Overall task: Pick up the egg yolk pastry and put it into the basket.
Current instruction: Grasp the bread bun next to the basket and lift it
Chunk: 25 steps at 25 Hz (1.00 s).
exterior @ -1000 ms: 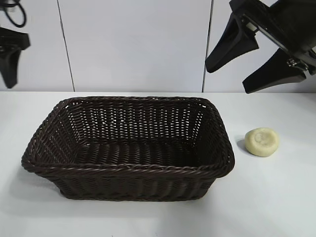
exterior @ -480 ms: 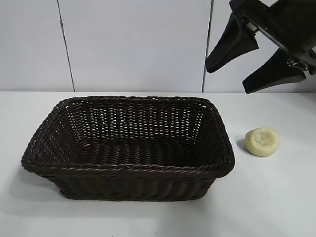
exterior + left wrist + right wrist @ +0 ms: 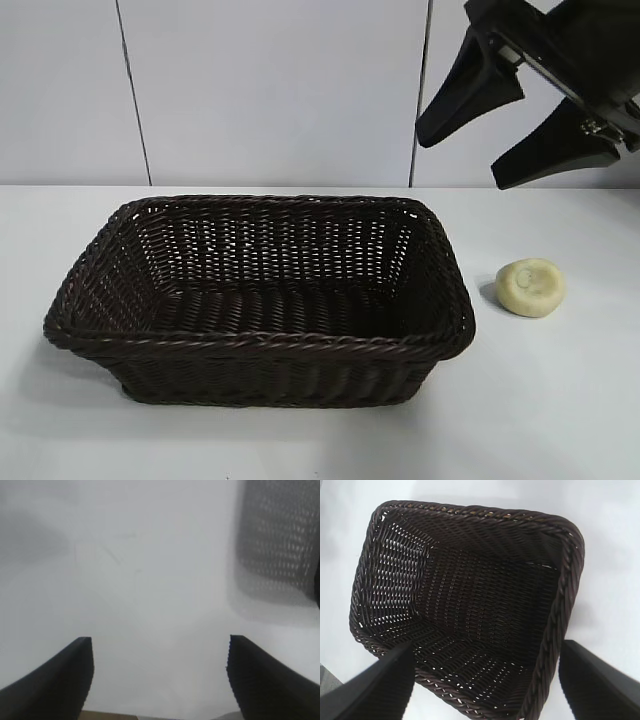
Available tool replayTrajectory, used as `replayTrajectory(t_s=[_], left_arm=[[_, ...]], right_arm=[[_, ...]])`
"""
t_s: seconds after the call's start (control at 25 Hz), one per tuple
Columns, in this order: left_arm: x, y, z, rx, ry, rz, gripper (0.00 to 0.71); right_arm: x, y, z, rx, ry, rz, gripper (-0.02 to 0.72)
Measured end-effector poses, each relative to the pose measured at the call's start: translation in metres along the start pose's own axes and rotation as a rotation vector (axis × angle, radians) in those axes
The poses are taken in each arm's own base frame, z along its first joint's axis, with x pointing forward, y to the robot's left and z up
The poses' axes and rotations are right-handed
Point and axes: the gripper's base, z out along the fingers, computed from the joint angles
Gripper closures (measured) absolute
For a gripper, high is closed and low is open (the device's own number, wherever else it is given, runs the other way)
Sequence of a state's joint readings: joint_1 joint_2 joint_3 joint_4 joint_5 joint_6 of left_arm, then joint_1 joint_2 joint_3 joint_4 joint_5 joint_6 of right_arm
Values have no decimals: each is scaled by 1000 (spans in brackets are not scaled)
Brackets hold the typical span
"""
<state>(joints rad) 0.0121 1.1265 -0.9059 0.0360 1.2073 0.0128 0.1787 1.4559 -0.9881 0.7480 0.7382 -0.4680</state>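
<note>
A dimpled, pale cream egg yolk pastry [image 3: 531,287] sits on the smooth white table [image 3: 560,400] just beside the dark woven basket [image 3: 260,345] at its 3 o'clock, not yet picked up. The right gripper [image 3: 515,108] points down into the basket, jaws spread and empty. The reach appears barely begun (the left gripper [image 3: 160,680], also spread, frames bare table), and the next move calls for a reach across to the soft bun.
</note>
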Motion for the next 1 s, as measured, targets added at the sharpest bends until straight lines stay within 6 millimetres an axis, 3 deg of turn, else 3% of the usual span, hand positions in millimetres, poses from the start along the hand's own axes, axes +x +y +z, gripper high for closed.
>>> replayTrajectory(t_s=[0.28,0.44,0.56,1.0], left_arm=[[75,-2,3,-1,-113,-4,168],[107,-3,9,-3,-208,-6,168],[123,-4,13,-5,-278,-8,168],[154,-4,-6,-11,-532,-18,168]], right_arm=[[0,0,0,-1,3,0,136],[0,0,0,-1,3,0,136],[0,0,0,-1,3,0,136],[0,0,0,-1,2,0,136]])
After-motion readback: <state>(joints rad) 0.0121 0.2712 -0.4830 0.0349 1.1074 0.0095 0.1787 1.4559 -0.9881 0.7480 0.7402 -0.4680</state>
